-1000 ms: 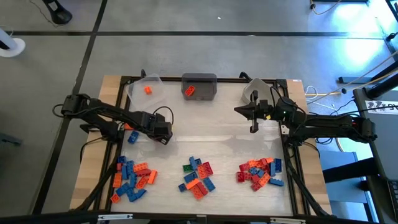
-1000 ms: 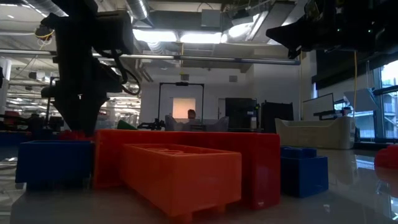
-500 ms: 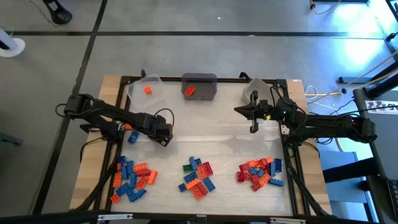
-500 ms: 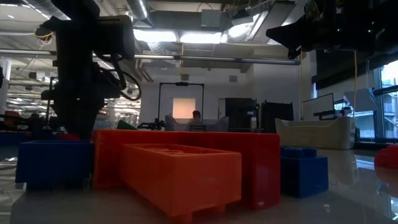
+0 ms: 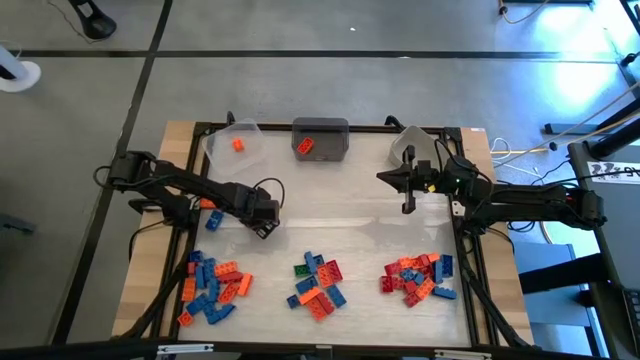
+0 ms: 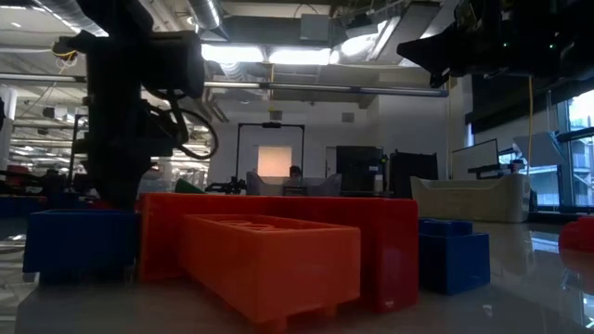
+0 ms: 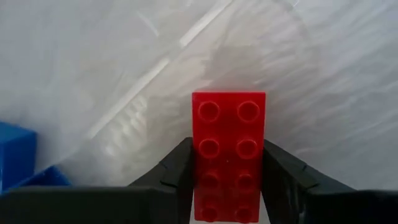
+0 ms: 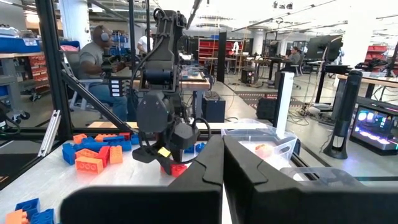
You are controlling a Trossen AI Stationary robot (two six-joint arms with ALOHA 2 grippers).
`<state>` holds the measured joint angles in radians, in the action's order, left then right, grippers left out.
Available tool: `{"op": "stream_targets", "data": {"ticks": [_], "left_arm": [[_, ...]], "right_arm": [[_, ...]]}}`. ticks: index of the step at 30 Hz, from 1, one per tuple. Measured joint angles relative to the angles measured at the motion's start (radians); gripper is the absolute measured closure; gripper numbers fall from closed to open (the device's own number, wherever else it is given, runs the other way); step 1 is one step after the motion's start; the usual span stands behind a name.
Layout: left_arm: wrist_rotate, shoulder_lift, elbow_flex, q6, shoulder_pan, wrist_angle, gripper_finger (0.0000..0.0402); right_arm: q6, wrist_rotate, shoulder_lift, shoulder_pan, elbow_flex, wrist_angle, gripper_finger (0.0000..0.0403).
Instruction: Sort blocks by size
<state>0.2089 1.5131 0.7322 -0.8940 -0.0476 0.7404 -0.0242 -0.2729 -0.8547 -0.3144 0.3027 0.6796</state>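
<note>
A red two-by-four block (image 7: pixel 228 143) lies on the white table, left of centre, and my left gripper (image 7: pixel 228 186) points down over it with a finger on each long side. From the right wrist view the same block (image 8: pixel 177 169) shows under the left gripper. Three heaps of red, orange, blue and green blocks lie near the front edge: left (image 5: pixel 212 283), middle (image 5: pixel 317 282), right (image 5: pixel 418 277). My right gripper (image 5: pixel 407 203) hangs shut and level above the table's far right, touching nothing. My left gripper pinches the red block's two long sides (image 7: pixel 198 163) between its fingers, toward one end of the block. The fingers come from above, pointing down, and lie across the block. The block lies flat, studs up; whether it still rests on the table does not show.
Along the far edge stand a clear bin (image 5: pixel 234 145) with one orange block, a grey bin (image 5: pixel 320 138) with one red block, and another clear bin (image 5: pixel 408 145). A single blue block (image 5: pixel 213 220) lies beside the left arm. Bare tabletop spans the middle.
My left gripper has rolled a little about its own pointing line while staying over the same spot left of centre. The right arm has kept still.
</note>
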Motion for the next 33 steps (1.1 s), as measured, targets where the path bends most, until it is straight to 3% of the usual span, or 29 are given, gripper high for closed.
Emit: {"op": "stream_targets", "data": {"ticks": [7,15,25,33], "left_arm": [[-0.008,-0.04,0.073,0.108,0.044,-0.03,0.0278],[0.071,-0.038,0.231,0.33,0.157,-0.102,0.0277],[0.084,-0.031,0.291,0.653,0.34,-0.454,0.0277],[0.083,0.038,0.291,0.788,0.49,-0.662,0.0277]], "right_arm": [[0.0,0.0,0.0,0.0,0.0,0.003,0.0397],[-0.005,0.0,0.0,0.0,0.0,0.003,0.0397],[-0.007,0.0,0.0,0.0,0.0,0.004,0.0397],[-0.008,0.028,0.0,0.0,0.0,-0.001,0.0397]]}}
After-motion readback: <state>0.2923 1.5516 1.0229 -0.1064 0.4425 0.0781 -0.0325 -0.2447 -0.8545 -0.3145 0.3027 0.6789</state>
